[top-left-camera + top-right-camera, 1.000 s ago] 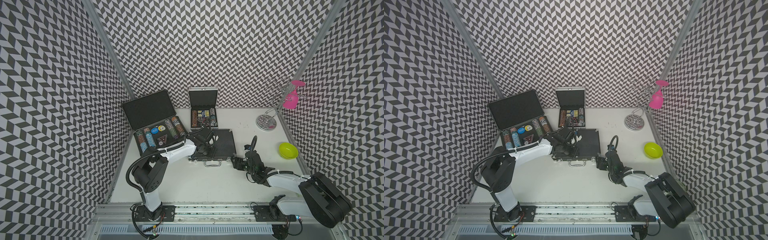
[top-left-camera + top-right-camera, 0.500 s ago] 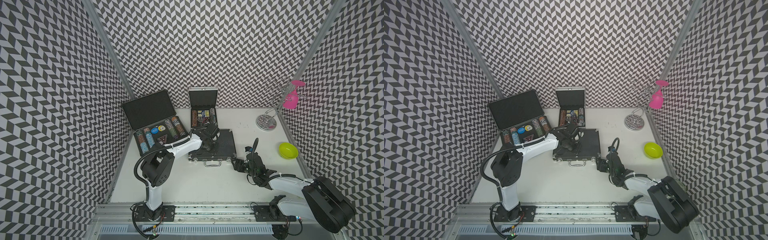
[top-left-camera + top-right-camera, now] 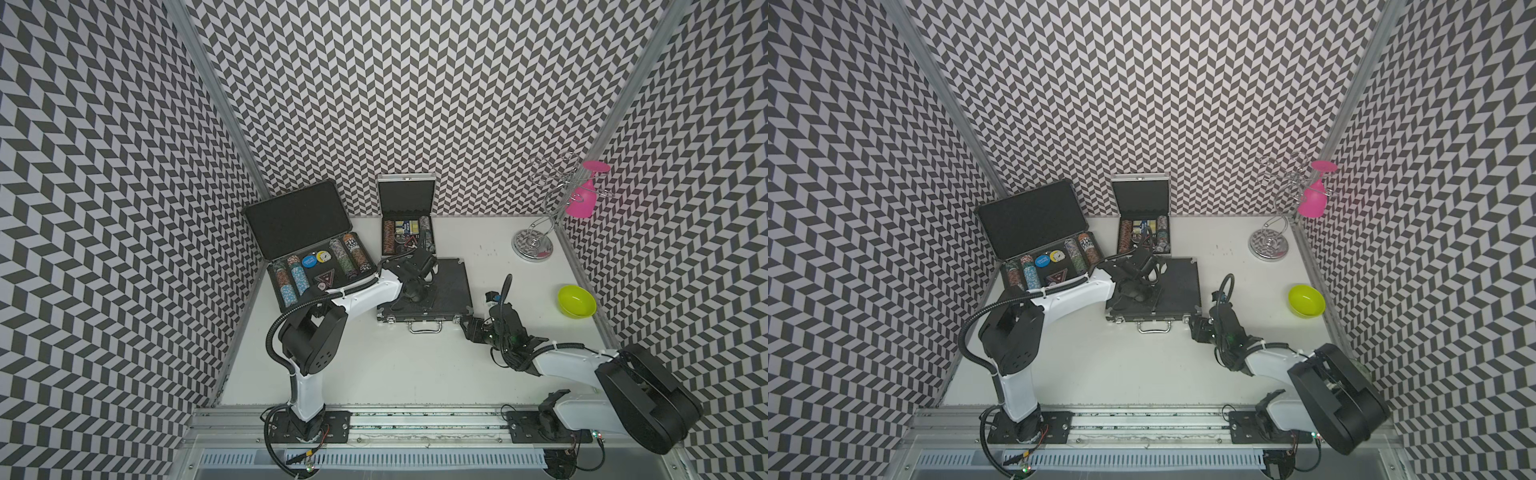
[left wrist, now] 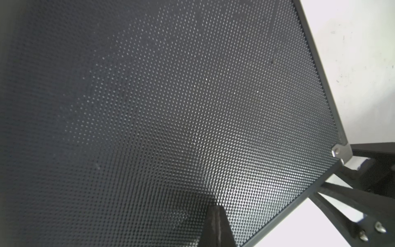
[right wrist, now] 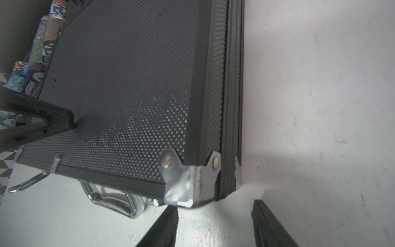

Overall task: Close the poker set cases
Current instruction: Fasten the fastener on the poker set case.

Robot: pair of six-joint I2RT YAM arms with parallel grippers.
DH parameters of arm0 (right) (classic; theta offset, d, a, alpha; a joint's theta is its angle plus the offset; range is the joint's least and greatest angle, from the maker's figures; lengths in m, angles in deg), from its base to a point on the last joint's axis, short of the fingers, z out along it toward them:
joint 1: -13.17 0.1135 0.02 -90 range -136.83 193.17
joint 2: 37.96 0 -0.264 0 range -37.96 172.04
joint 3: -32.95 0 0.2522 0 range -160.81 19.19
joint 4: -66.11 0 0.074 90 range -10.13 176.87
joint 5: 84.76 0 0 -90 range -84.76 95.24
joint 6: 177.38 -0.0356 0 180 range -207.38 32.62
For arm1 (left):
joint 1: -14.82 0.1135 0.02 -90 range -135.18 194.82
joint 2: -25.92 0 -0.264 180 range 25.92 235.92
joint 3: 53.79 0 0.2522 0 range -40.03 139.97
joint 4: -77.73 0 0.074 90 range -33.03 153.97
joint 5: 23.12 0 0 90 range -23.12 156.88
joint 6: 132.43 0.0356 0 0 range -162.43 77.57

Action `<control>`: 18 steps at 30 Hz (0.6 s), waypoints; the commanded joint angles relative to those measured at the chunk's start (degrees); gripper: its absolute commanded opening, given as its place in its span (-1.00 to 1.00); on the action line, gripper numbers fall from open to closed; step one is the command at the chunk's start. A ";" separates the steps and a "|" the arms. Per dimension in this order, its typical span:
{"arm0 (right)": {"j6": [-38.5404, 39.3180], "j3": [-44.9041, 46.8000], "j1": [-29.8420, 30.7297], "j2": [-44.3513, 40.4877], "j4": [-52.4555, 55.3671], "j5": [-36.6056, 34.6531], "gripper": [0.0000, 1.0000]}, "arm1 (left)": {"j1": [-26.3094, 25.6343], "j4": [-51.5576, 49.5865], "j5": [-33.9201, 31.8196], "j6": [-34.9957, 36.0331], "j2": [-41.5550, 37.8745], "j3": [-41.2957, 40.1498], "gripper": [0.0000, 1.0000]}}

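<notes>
Centrally on the white desk (image 3: 407, 365), the medium black case (image 3: 451, 286) lay flat with its lid down and its chrome handle (image 3: 424, 327) facing the robot. The left pincer (image 3: 414, 295) was clenched, its tip touching the dimpled lid, as the left wrist view showed too. The right pincer (image 3: 465, 325) sat low beside the case's near right corner with its jaws parted. In the right wrist view the silver corner fitting (image 5: 188, 184) stood just ahead of the two fingertips (image 5: 164, 226), and nothing was held between them.

Behind and to the left, the large black case (image 3: 297, 216) stood open, its lid raised toward the wall and rows of poker chips (image 3: 293, 279) showing in the tray. The small silver case (image 3: 406, 197) was open as well, lid upright against the back wall, just behind the closed case. Well apart on the right side were a green bowl (image 3: 577, 301) and a wire rack (image 3: 534, 245) carrying a pink glass (image 3: 582, 201).
</notes>
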 commanded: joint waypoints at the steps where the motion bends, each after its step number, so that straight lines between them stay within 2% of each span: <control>1: -1.14 -0.25 0.17 2.37 3.04 -1.66 0.09 | 0.06 -4.09 1.43 1.12 0.70 -2.43 -1.00; 18: -2.89 -1.52 0.17 4.33 5.55 -5.05 -0.30 | 0.14 -4.74 2.89 2.07 0.13 -3.36 -1.00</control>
